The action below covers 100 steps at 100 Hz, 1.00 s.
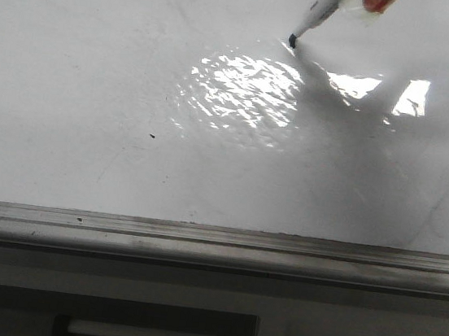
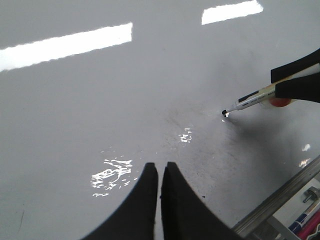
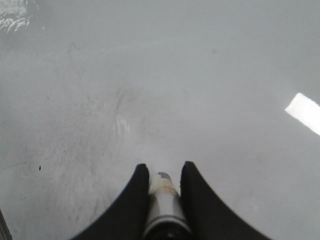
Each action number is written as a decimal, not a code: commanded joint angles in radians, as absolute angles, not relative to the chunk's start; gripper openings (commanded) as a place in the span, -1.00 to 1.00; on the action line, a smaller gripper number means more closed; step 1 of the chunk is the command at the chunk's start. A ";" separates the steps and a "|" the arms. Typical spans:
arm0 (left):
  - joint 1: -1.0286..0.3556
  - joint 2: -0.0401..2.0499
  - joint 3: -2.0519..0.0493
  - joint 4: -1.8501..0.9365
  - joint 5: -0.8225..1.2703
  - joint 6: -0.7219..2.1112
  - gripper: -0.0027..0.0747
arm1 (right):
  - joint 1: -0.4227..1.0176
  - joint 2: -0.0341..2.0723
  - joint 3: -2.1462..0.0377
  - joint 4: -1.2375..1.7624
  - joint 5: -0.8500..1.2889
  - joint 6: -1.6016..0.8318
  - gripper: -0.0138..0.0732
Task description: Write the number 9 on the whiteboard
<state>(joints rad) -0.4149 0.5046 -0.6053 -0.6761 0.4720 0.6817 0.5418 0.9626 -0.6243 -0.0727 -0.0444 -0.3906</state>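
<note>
The whiteboard (image 1: 93, 103) fills the front view, glossy and wrinkled, with a grey rail (image 1: 200, 235) along its near edge. No marker stroke of the number 9 shows on it. My right gripper (image 3: 164, 172) is shut on a white marker pen (image 1: 315, 15), whose black tip (image 1: 293, 39) touches or hovers just above the board near the top centre of the front view. The pen (image 2: 252, 100) and the right fingers (image 2: 295, 90) also show in the left wrist view. My left gripper (image 2: 160, 172) is shut and empty, high over the board (image 2: 100, 115).
Bright light reflections lie on the board's film (image 1: 242, 88). A small dark speck (image 1: 152, 135) sits on the board. Below the rail is a grey frame with a dark slot (image 1: 108, 318). Some tools lie beyond the rail in the left wrist view (image 2: 307, 210).
</note>
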 commanded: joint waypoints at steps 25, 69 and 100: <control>-0.411 0.508 -0.627 -0.710 0.405 0.673 -0.98 | 0.567 0.995 -0.651 -0.053 0.032 -0.391 -0.77; -0.411 0.508 -0.627 -0.710 0.405 0.673 -0.98 | 0.502 0.959 -0.706 -0.053 0.116 -0.391 -0.78; -0.411 0.508 -0.627 -0.710 0.405 0.673 -0.98 | 0.500 0.996 -0.749 -0.048 0.200 -0.391 -0.78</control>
